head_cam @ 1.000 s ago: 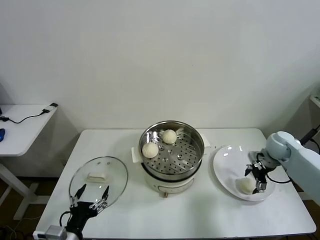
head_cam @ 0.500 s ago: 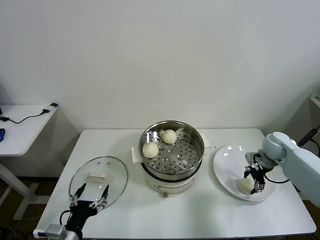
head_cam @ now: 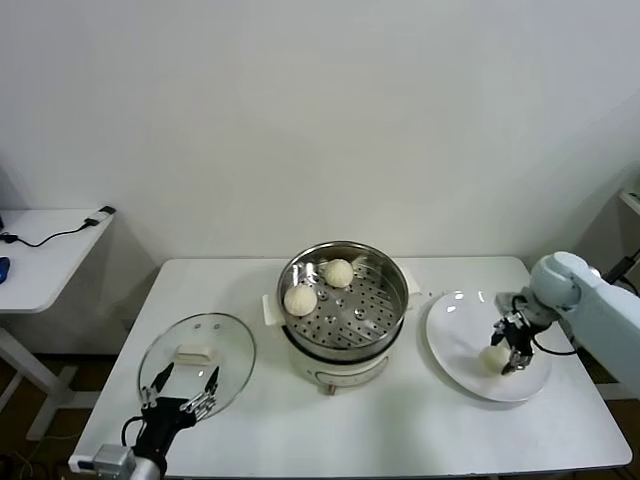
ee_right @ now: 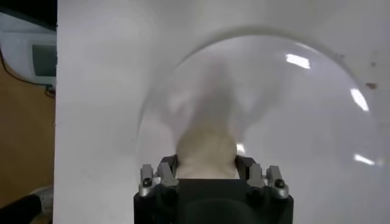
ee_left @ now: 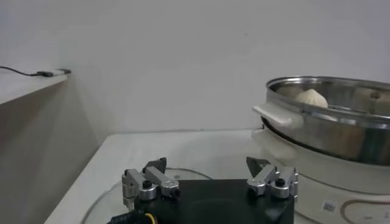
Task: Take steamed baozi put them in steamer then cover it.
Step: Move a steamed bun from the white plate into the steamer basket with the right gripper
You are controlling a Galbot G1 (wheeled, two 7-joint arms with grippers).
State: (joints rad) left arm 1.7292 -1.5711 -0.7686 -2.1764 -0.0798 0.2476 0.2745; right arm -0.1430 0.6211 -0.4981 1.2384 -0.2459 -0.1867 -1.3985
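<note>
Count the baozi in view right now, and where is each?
3. Two baozi sit in the steamer: one front-left, one at the back. A third is in the right tool over the plate.

Cream-white steamed baozi (head_cam: pixel 301 299) inside a shiny steel steamer (head_cam: pixel 343 295) with a dotted, perforated floor, on a white cooker base (head_cam: pixel 335 368). Another cream-white bun (head_cam: pixel 493 357) in the right claw over a glossy white plate (head_cam: pixel 455 338). Clear glass cover (head_cam: pixel 197 361) with metal rim and white handle. Plain white tabletop (head_cam: pixel 370 430). Black-and-silver right claw (head_cam: pixel 508 352); black left claw (head_cam: pixel 180 398). Off-white wall (head_cam: pixel 320 120).
</note>
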